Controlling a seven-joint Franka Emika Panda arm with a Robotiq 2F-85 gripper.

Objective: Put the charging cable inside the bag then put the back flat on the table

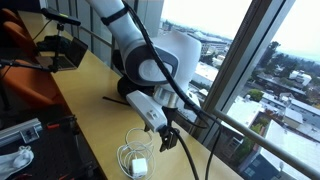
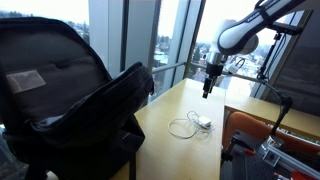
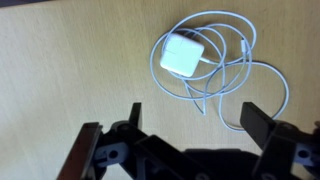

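Window-lined room with the city outside; a long tan counter [image 1: 90, 80] runs along the glass.

In an exterior view the gripper [image 1: 168, 140] hangs above the counter. The charging cable [image 1: 135, 160] lies coiled flat at about 7 o'clock from it, near but not touching. The jaws look spread, though that is hard to confirm here.

In an exterior view the bag [image 2: 70, 95] stands upright at 9 o'clock, apparently unzipped and well apart from the cable. The gripper sits at 1 o'clock of the coil, clearly above it.

Wrist view: the gripper [image 3: 190, 120] is spread wide, pinching nothing, and enters from the bottom edge. The power brick [image 3: 182, 55] lies at 12 o'clock from it, with cord loops trailing toward 3 o'clock and reaching down between the fingers. The coil is roughly round with no strong long axis. The brick is slightly skewed to the jaw line.

Judgement: the grasp has not started. The next move likely needs a descent with a small shift toward 12 o'clock.
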